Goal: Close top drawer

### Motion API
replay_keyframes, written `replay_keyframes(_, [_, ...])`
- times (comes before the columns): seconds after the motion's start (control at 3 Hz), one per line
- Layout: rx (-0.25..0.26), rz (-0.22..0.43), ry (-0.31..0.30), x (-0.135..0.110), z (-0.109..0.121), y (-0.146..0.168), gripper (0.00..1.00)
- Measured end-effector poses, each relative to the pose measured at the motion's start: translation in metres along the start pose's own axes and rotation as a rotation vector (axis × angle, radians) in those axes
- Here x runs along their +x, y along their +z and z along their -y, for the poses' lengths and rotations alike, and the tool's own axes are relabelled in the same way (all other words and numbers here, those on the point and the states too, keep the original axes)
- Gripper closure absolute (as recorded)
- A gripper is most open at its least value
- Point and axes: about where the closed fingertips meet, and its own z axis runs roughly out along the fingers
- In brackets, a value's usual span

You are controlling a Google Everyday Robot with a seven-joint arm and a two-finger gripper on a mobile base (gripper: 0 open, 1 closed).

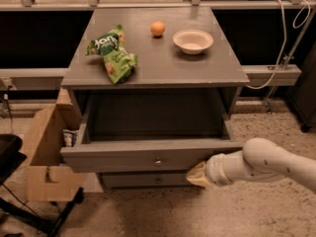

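The top drawer [148,154] is a wide grey drawer pulled out from the grey cabinet [158,58], with a small round knob [158,162] at the centre of its front. Its inside looks empty. My gripper [196,176] comes in from the right on a white arm [261,164] and sits low against the right part of the drawer front, just below its lower edge. A second grey drawer front [148,180] shows underneath.
On the cabinet top lie a green snack bag [112,53], an orange [157,28] and a white bowl [193,41]. An open cardboard box [42,157] stands on the floor at the left. A black chair base [15,181] is at the far left. A cable [276,58] hangs at the right.
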Motion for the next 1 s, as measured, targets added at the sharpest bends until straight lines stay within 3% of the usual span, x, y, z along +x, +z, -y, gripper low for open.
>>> replay_keyframes(0.33, [0.000, 0.000, 0.000, 0.000, -0.001, 0.000, 1.00])
replay_keyframes(0.67, [-0.007, 0.002, -0.013, -0.006, 0.020, 0.002, 1.00])
replay_keyframes(1.0, [-0.022, -0.014, -0.051, -0.023, 0.064, 0.000, 1.00])
